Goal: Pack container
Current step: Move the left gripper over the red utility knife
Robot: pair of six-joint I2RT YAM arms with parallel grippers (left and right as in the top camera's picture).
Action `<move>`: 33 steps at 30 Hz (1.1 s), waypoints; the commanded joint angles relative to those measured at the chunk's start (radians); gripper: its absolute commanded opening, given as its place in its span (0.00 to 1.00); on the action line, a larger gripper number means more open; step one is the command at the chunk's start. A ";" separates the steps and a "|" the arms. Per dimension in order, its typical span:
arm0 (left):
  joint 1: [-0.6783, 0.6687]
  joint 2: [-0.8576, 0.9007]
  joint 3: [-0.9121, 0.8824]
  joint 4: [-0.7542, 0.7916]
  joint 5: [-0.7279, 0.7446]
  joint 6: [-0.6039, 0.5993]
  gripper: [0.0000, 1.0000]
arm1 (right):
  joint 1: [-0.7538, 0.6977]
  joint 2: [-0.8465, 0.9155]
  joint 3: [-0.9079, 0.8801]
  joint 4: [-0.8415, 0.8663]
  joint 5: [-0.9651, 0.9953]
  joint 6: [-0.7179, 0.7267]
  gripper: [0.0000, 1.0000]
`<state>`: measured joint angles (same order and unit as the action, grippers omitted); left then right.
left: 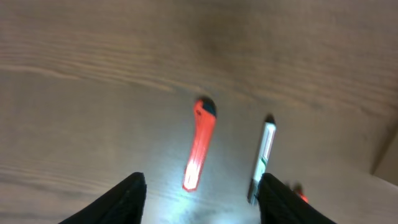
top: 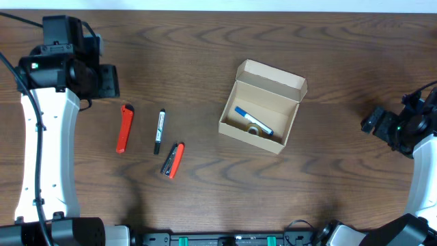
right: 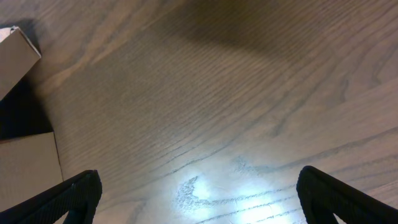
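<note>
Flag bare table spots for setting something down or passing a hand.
Free: the wide strip between the black marker and the box; the stretch from the box to the right gripper; the front strip below the box. Crowded: left side, where the knife, black marker and a small red-and-black tool lie close together.

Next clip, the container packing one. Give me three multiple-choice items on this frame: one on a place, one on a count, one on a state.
1. Where is the blue marker?
A) inside the container
B) beside the red cutter
C) right of the container

2. How many loose things lie on the table left of the container?
A) two
B) three
C) five

3. The container's flap is:
A) shut
B) open
C) torn off

Answers:
1 A, it shows within the container's walls.
2 B, the red cutter, black-and-white marker and red-and-black tool.
3 B, the flap stands back and the inside shows.
</note>
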<state>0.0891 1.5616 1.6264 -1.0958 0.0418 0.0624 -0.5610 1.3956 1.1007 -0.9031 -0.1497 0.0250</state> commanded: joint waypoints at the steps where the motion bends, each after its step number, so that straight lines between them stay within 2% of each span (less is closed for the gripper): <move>1: 0.001 -0.003 -0.043 0.042 -0.052 -0.018 0.59 | -0.004 -0.016 -0.003 0.003 -0.012 -0.019 0.99; 2: 0.002 0.000 -0.065 0.060 -0.049 -0.018 0.63 | -0.004 -0.016 -0.003 0.003 -0.012 -0.019 0.99; 5: 0.001 0.018 -0.146 0.091 -0.040 -0.016 0.64 | -0.004 -0.016 -0.003 0.006 -0.013 -0.019 0.99; 7: 0.001 0.033 -0.200 0.099 -0.021 -0.017 0.69 | -0.004 -0.016 -0.003 0.010 -0.013 -0.019 0.99; 11: -0.005 0.041 -0.303 0.138 0.001 -0.017 0.68 | -0.003 -0.016 -0.003 0.010 -0.014 -0.019 0.99; 14: -0.006 0.041 -0.360 0.177 0.011 -0.029 0.74 | -0.002 -0.016 -0.003 0.010 -0.017 -0.019 0.99; 23: -0.006 0.041 -0.538 0.314 0.004 -0.032 0.75 | -0.002 -0.016 -0.003 -0.022 -0.042 -0.019 0.99; 29: -0.011 0.042 -0.650 0.441 0.007 0.026 0.75 | -0.001 -0.016 -0.003 -0.028 -0.042 -0.019 0.99; 33: -0.011 0.042 -0.704 0.505 0.010 0.057 0.81 | 0.000 -0.016 -0.003 -0.033 -0.050 -0.019 0.99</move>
<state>0.0811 1.6035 0.9478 -0.6106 0.0494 0.0814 -0.5610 1.3956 1.1000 -0.9314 -0.1852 0.0177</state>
